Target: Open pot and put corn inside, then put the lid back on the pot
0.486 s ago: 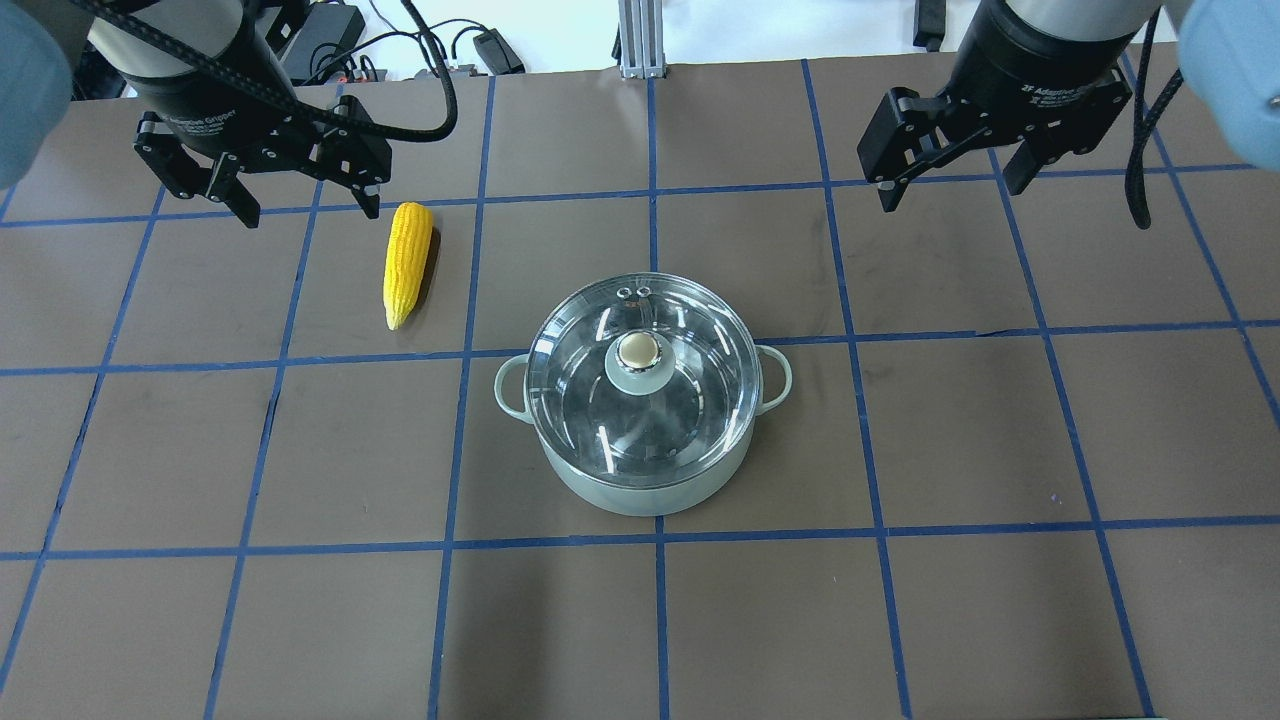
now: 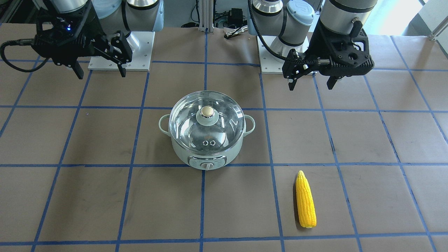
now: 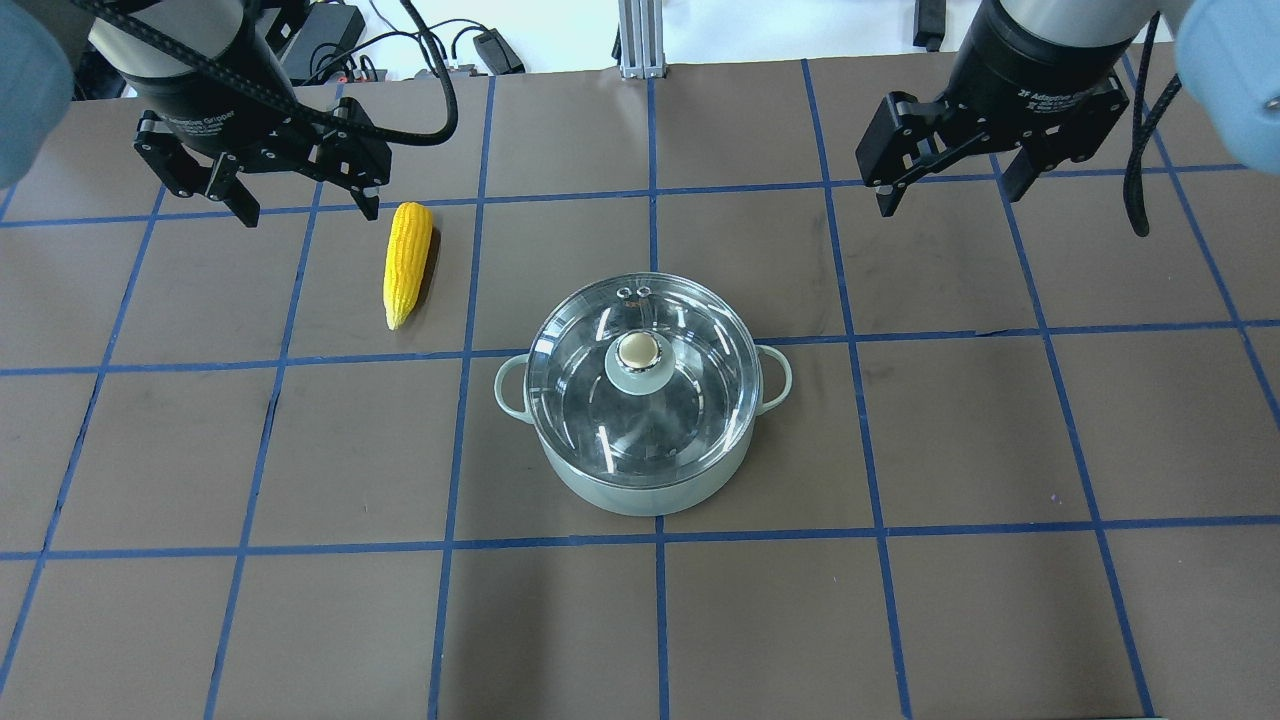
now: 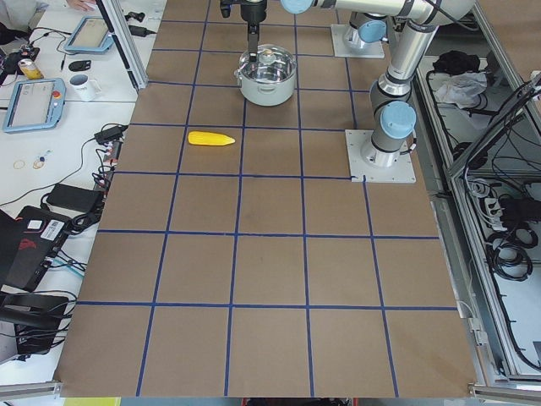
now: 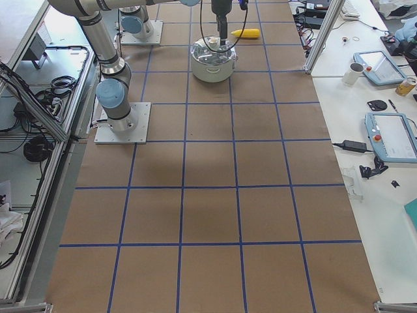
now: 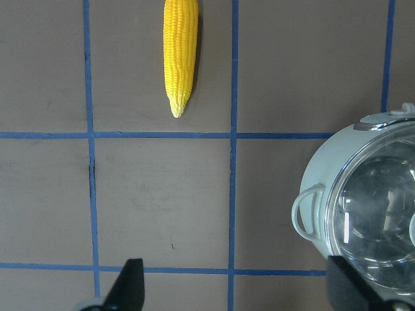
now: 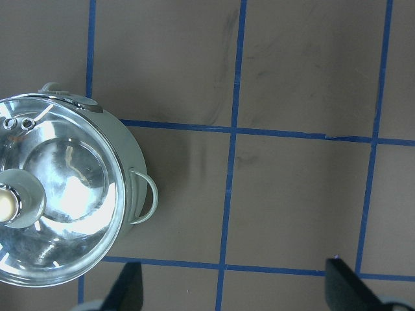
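The pot (image 3: 640, 502), lid (image 3: 590, 400) on, sits centred on the worktop (image 3: 1000, 620), open surface all round; the corn (image 3: 408, 262) lies apart toward the far left corner, apparently reachable from above.

A brown paper-covered counter (image 3: 960, 620) is crossed by a grid of blue tape lines (image 3: 661, 620) under bright, even light. Along one long edge runs a white side table (image 5: 391, 208). It carries a grey handheld control tablet (image 5: 391, 137), a white mug (image 5: 356, 72) and a black power cable (image 5: 348, 145). A silver aluminium post (image 5: 322, 36) rises at the table's edge. Black cable bundles (image 4: 507, 245) lie off the opposite edge.
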Controlling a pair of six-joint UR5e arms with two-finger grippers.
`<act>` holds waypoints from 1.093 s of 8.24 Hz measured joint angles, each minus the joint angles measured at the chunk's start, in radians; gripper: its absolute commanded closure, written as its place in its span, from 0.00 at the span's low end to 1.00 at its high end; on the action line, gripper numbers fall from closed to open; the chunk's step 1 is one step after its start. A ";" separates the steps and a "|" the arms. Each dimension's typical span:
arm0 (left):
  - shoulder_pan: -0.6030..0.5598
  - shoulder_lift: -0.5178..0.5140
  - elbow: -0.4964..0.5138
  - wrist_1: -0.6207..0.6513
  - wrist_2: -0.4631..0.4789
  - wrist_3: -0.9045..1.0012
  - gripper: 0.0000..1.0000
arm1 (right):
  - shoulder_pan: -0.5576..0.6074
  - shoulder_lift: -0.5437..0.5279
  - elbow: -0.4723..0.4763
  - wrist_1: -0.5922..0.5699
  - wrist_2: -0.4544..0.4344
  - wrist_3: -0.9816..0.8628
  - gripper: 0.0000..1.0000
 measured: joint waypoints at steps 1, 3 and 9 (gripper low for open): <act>0.002 0.001 0.000 -0.002 -0.002 0.028 0.00 | 0.001 0.000 0.001 -0.003 0.001 0.002 0.00; 0.020 -0.016 0.000 0.023 -0.002 0.116 0.00 | 0.008 0.007 0.003 -0.007 0.002 0.059 0.00; 0.109 -0.222 -0.011 0.276 -0.065 0.316 0.00 | 0.340 0.202 0.006 -0.216 0.014 0.395 0.00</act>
